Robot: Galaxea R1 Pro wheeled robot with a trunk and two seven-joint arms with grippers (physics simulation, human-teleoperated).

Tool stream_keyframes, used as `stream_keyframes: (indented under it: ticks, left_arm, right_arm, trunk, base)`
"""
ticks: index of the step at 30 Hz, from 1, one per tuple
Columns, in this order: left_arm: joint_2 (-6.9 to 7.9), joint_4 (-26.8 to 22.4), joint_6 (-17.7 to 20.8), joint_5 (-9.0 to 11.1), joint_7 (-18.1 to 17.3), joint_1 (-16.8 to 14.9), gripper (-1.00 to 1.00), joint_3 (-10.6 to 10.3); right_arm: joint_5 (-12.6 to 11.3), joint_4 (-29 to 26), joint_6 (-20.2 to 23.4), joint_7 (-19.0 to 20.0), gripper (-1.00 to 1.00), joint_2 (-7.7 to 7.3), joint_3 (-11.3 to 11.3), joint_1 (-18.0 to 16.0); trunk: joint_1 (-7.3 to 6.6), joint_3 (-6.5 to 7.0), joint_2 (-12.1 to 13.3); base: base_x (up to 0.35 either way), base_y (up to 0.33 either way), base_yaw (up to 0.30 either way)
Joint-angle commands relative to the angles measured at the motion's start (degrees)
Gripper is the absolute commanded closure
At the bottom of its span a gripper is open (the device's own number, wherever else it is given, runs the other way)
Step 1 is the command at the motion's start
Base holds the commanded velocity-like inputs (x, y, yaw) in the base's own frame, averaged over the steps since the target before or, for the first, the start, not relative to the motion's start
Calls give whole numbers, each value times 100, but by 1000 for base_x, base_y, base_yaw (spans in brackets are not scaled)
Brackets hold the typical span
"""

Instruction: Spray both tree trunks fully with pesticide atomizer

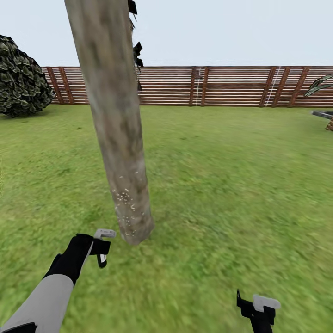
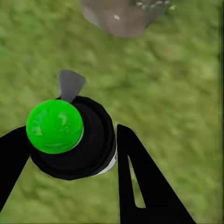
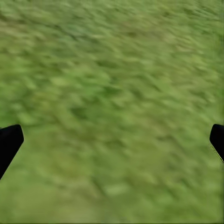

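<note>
— On the lawn (image 1: 222,185), right in front of the robot, what stands there?

— One tree trunk (image 1: 115,120), pale grey-tan and mottled, leaning a little in the head view. Whitish specks of pesticide (image 1: 126,200) dot its lower part, just above the flared base; higher up the bark looks bare of them.

— And the pesticide atomizer?

— Clamped in the left gripper (image 1: 102,247), just beside the foot of the trunk. The left wrist view shows it best: a round black body (image 2: 88,144) between the two dark fingers (image 2: 140,182), with a bright green ball on top (not red here) and a grey nozzle-like piece pointing toward the trunk's base (image 2: 122,17).

— Is it touching the trunk?

— No, near it but apart, with grass between.

— The right gripper?

— Low at the head view's bottom edge (image 1: 260,311), well apart from the tree. Its fingers (image 3: 9,142) sit wide at either side of the right wrist view, spread with nothing but grass between them.

— Behind all that?

— A brown slatted fence (image 1: 231,85) across the far side and a dark leafy bush (image 1: 21,78) to the left.
</note>
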Motion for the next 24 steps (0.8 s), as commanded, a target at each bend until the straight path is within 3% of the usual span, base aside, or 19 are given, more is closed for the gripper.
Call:
stream_keyframes:
  ticks: [1, 12, 24]
  left_arm:
    - [-5, 0, -1, -2, -2, 0, 100, -11]
    - [-77, -8, -1, 33, -4, 0, 100, -30]
    - [-89, -8, -9, 42, 4, 0, 100, -27]
  right_arm:
    - [0, 0, 0, -1, -100, 0, 0, 0]
    - [0, 0, -4, -3, -100, 3, 0, 0]
    - [0, 0, 0, -1, -100, 3, 0, 0]
  trunk:
    - [0, 0, 0]
    - [0, 0, 0]
    - [0, 0, 0]
  base:
    - [188, -236, 195]
    - [-20, -272, 266]
    - [-35, -280, 20]
